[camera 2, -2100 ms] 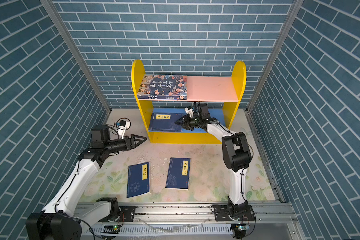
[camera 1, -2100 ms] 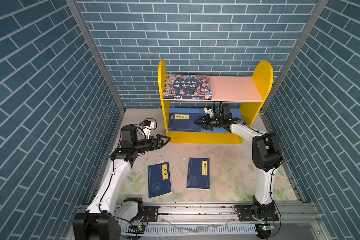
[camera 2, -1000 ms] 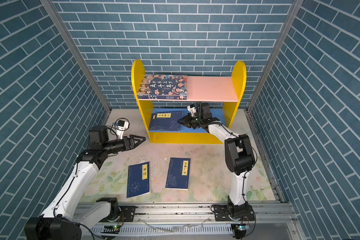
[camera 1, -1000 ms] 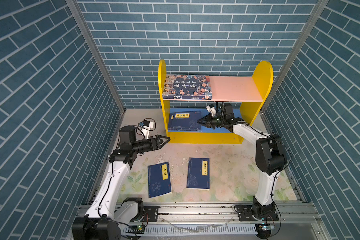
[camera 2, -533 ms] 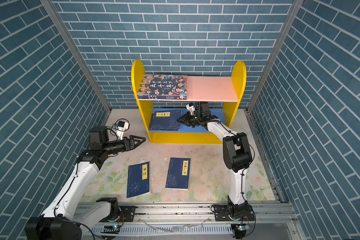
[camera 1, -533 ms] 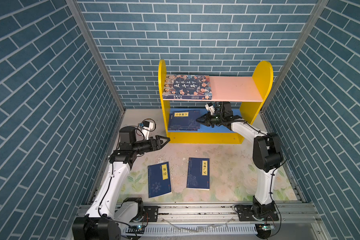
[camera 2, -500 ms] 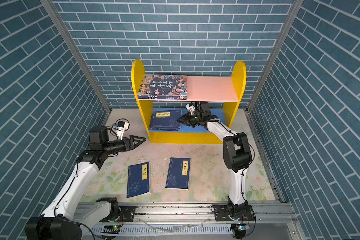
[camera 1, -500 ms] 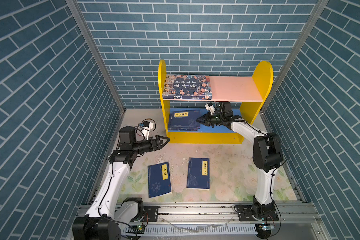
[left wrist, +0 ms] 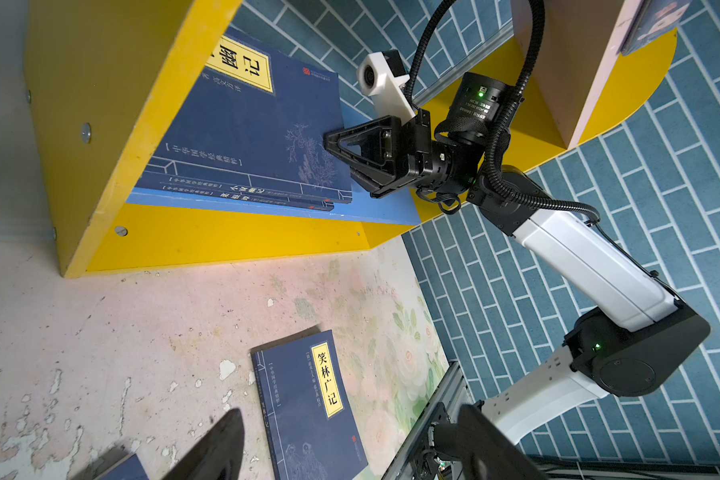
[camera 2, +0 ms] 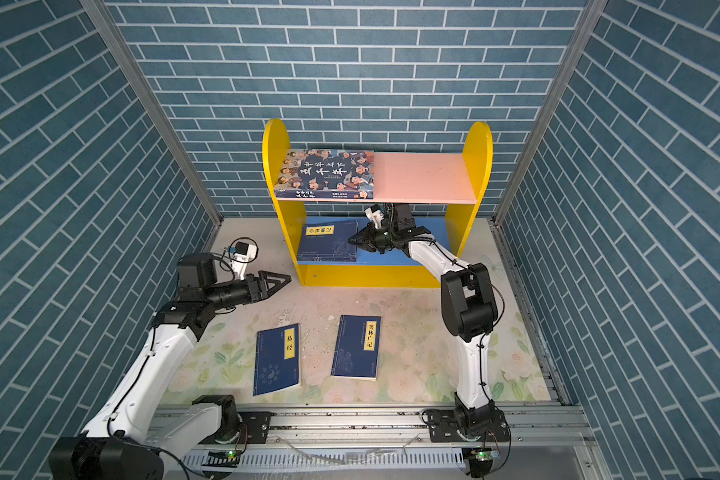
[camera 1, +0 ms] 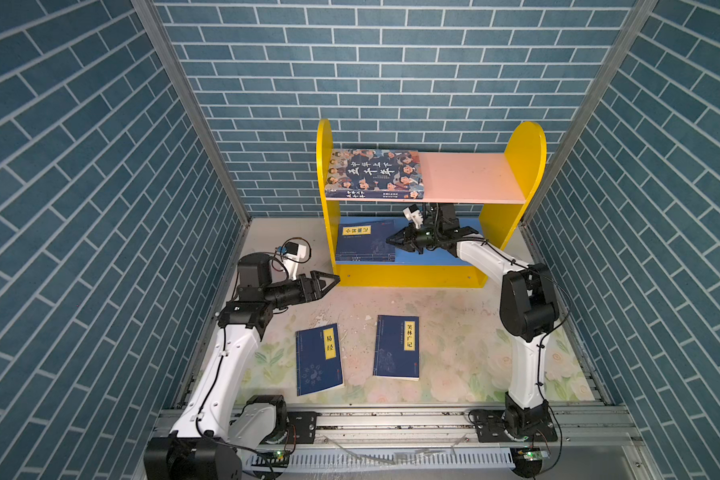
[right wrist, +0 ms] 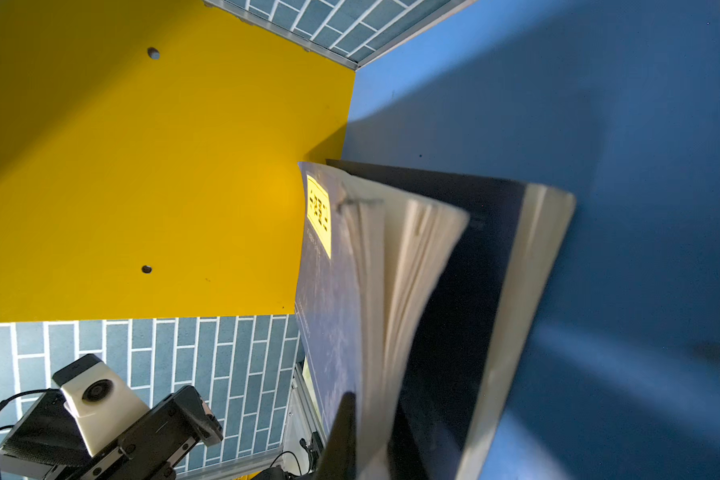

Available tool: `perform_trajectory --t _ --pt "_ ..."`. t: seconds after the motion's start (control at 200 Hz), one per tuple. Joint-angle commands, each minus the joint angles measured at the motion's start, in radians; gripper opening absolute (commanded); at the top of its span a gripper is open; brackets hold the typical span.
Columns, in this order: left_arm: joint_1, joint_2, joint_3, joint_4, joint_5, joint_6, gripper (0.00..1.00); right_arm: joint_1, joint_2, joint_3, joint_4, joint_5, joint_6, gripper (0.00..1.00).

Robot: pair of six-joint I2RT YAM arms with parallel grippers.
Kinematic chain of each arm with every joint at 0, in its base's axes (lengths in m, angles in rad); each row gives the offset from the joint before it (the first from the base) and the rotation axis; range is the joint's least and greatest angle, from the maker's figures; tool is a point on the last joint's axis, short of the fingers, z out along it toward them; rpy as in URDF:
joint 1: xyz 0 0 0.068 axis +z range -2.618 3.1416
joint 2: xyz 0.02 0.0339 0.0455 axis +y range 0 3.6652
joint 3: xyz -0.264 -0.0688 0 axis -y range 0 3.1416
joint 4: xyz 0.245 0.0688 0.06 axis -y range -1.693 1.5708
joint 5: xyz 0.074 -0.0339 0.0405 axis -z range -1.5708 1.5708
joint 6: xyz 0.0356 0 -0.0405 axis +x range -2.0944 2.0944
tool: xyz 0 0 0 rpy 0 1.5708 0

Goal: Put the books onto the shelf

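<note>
lying on the blue shelf board (camera 1: 433, 259), a yellow-labelled navy book (camera 1: 366, 245) touches the pressed-together right pincer (camera 1: 389, 240); left pincer (camera 1: 333, 282) spread.

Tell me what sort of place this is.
Probably a robot training cell staged as a reading nook: blue brick-print panels wall in a floral mat, two arms bolt to a metal rail in front, and a small yellow shelf holds books.

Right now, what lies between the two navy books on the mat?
Only bare, scuffed mat separates the left-hand book from the right-hand book; both top views show it.
</note>
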Motion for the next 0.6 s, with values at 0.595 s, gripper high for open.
perform_trajectory --t 0.595 --pt "0.008 -0.02 -0.014 0.021 0.008 0.0 0.82 0.008 -0.029 -0.048 0.033 0.071 -0.034 0.0"
